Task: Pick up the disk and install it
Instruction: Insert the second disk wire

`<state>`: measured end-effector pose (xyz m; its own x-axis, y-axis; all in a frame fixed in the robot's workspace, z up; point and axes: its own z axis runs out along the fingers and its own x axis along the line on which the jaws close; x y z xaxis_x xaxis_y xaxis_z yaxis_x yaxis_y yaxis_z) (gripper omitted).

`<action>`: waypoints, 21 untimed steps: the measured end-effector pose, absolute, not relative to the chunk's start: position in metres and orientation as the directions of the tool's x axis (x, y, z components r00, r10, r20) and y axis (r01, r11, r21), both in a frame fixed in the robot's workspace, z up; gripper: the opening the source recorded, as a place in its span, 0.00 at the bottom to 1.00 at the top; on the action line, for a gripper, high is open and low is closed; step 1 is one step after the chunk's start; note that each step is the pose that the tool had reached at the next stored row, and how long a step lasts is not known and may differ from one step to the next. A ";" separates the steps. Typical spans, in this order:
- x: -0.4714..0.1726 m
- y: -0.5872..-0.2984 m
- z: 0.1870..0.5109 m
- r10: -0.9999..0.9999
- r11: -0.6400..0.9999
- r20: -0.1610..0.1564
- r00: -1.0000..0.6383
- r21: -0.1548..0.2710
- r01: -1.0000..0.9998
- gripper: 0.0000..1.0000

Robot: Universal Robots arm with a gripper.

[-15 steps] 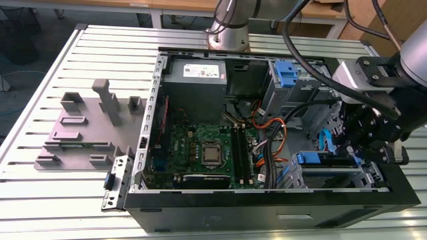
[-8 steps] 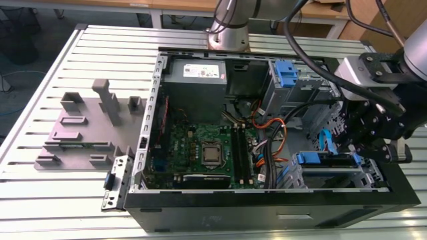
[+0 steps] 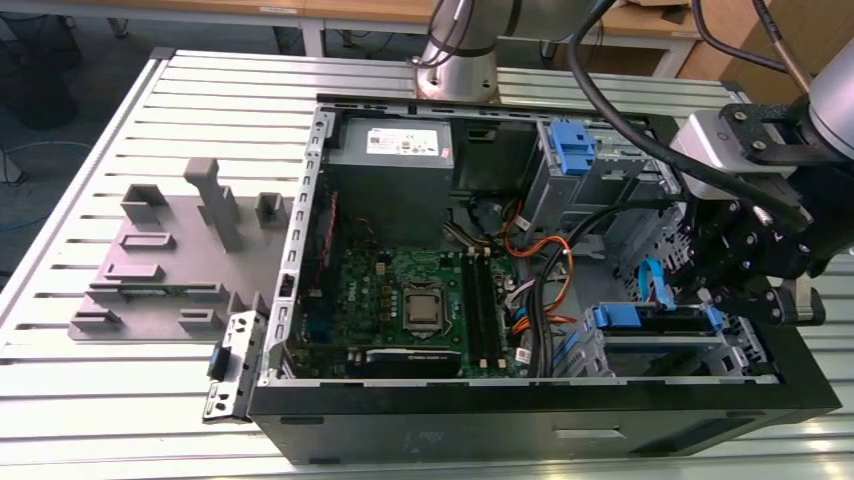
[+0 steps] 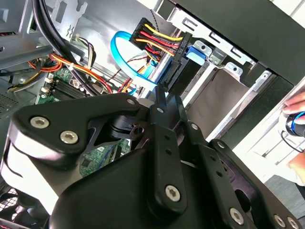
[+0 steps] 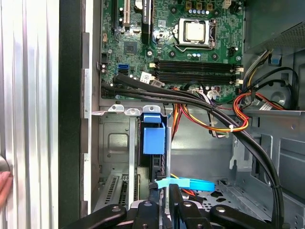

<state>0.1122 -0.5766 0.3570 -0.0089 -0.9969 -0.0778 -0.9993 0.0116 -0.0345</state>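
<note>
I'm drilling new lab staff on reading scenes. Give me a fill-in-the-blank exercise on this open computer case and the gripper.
1. The gripper hangs at the exterior view's ___ end of the computer case.
2. The carrier tab on the disk is coloured ___.
3. The grey fixture lies on the table to the exterior view's ___ of the case.
Missing words: right, blue, left.

— What room?
— I'm looking at a robotics lab: ribbed aluminium table [image 3: 120, 420], opened black desktop computer case [image 3: 534, 435] lying on it, grey plastic fixture block [image 3: 147, 290] alongside, wooden benches [image 3: 360, 10] behind.
</note>
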 end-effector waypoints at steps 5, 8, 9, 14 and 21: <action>0.114 -0.577 0.357 -0.997 0.012 -0.078 -0.009 -0.034 -0.999 0.24; 0.119 -0.577 0.356 -0.997 0.012 -0.078 -0.009 -0.032 -0.999 0.24; 0.120 -0.577 0.355 -0.997 0.012 -0.078 -0.009 -0.031 -0.999 0.24; 0.126 -0.576 0.354 -0.997 0.012 -0.078 -0.010 -0.025 -1.000 0.24; 0.132 -0.572 0.353 -0.997 0.012 -0.077 -0.010 -0.020 -1.000 0.24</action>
<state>0.1318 -0.5720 0.3528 -0.0100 -0.9969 -0.0775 -0.9997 0.0116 -0.0202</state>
